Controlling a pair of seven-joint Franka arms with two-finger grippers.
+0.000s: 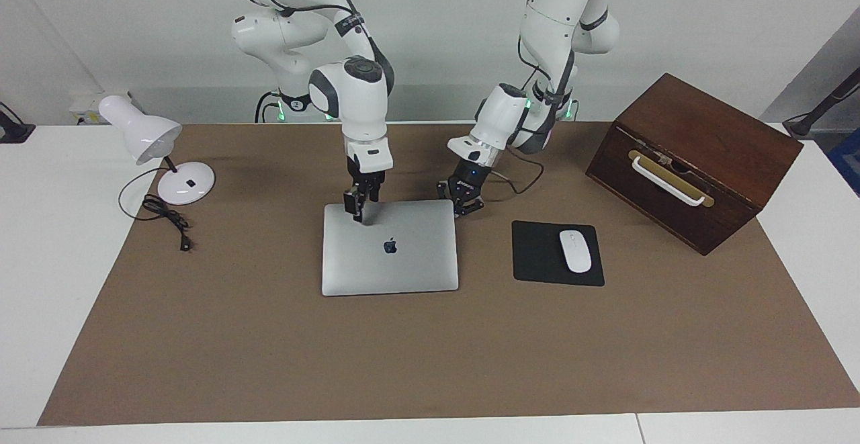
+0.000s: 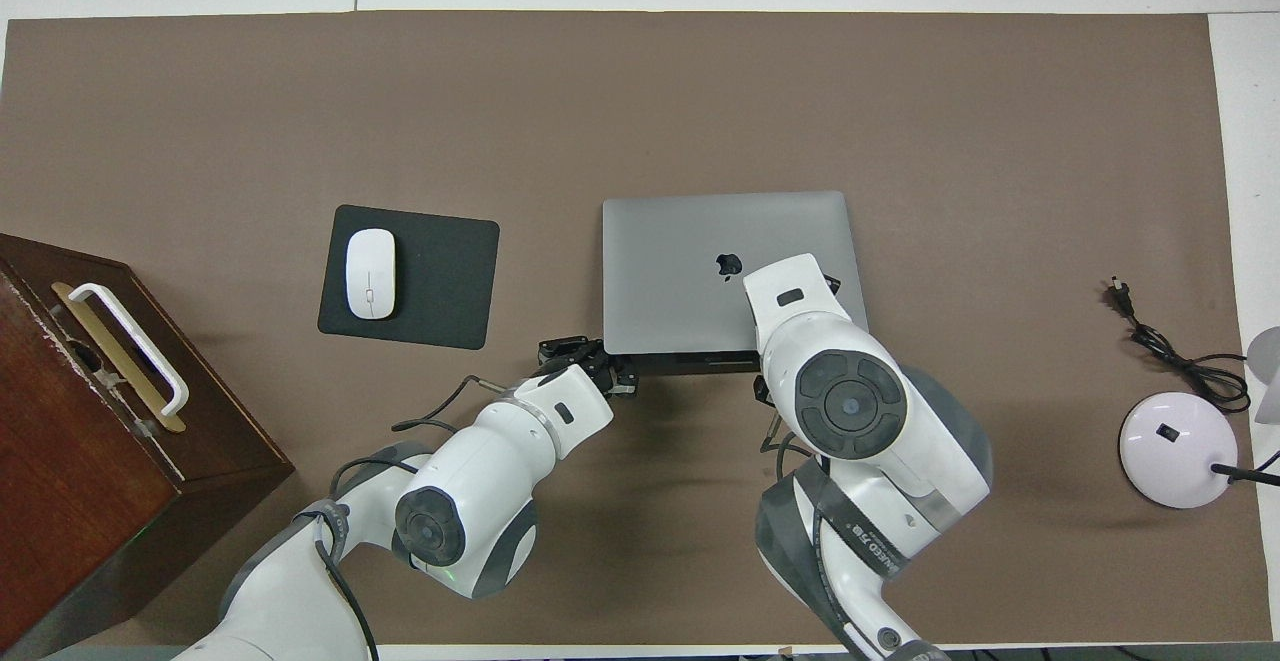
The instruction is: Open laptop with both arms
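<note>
The silver-grey laptop [image 1: 390, 256] lies flat on the brown mat in the middle, apple logo up; it also shows in the overhead view [image 2: 690, 271]. A thin dark strip shows along its edge nearest the robots, so the lid stands slightly raised there. My right gripper [image 1: 361, 209] points down at that edge near the corner toward the right arm's end and is open. In the overhead view its own wrist hides it. My left gripper [image 1: 462, 201] is low at the laptop's corner toward the left arm's end, also seen in the overhead view [image 2: 590, 359].
A black mouse pad [image 1: 537, 256] with a white mouse [image 1: 576, 250] lies beside the laptop toward the left arm's end. A brown wooden box [image 1: 695, 158] with a white handle stands past it. A white desk lamp [image 1: 164, 158] and its cable [image 1: 164, 215] are toward the right arm's end.
</note>
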